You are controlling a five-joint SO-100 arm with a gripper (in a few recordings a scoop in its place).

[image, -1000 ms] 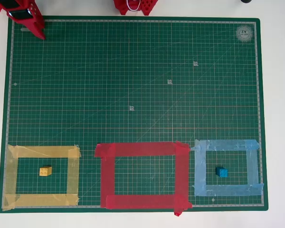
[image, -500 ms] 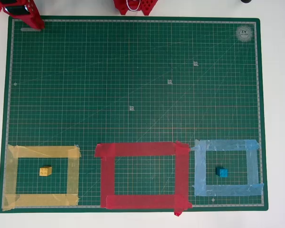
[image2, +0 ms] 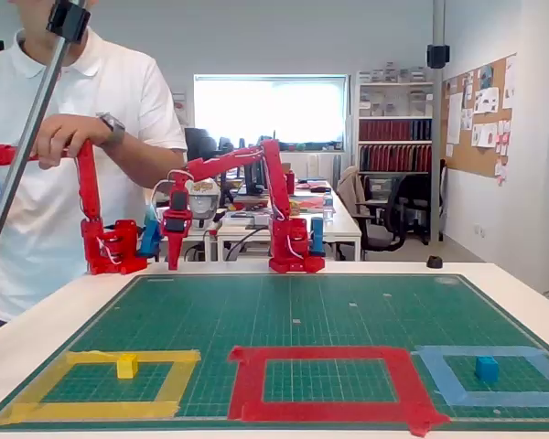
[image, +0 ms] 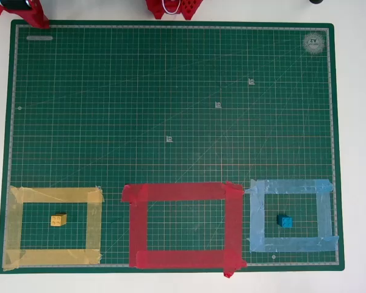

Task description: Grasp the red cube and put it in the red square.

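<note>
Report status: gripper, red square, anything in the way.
Gripper hangs by the mat's far left corner, jaws most likely closed, unclear whether on anything. Red square holds no cube. Yellow cube in yellow frame, blue cube in light-blue frame.

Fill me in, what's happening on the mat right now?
I can't tell whether anything is being handled. The red arm's claw hangs over the mat's back left corner in the fixed view, away from the tape squares; it seems closed, but whether on anything I can't make out. The yellow cube sits in the yellow square, the blue cube in the blue square. The red square holds nothing, and I can't spot a red cube. A person stands behind.
</note>
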